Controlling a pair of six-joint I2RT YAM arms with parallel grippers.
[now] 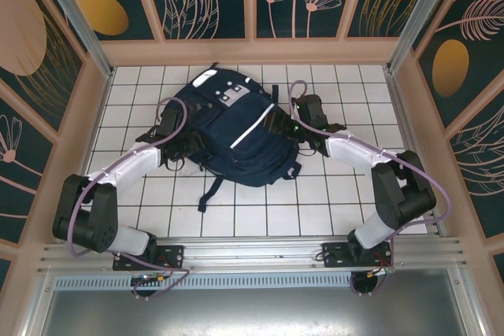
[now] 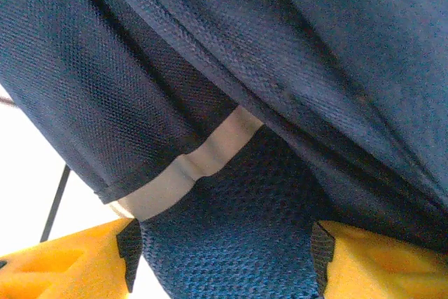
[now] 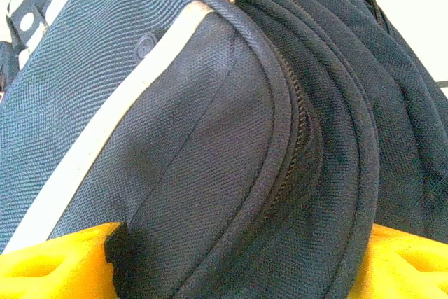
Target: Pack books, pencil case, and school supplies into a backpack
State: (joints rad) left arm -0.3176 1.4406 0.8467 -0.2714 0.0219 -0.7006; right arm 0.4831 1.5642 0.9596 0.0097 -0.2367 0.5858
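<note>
2 clamps: left gripper [image 2: 224, 260] and right gripper [image 3: 238, 260] are open over the backpack [image 1: 228, 127], near-left to far-right.

The left arm [image 1: 130, 161] bends out to the left at its elbow, then reaches in toward the middle. The right arm [image 1: 354, 149] does the same on the other side, so the two look like a hug. The left gripper [image 2: 224, 257] has its yellow fingers [image 2: 63, 264] wide apart, open over the backpack [image 1: 228, 131]. The right gripper [image 3: 238, 264] also has its fingers wide and is over the bag's other side.
</note>
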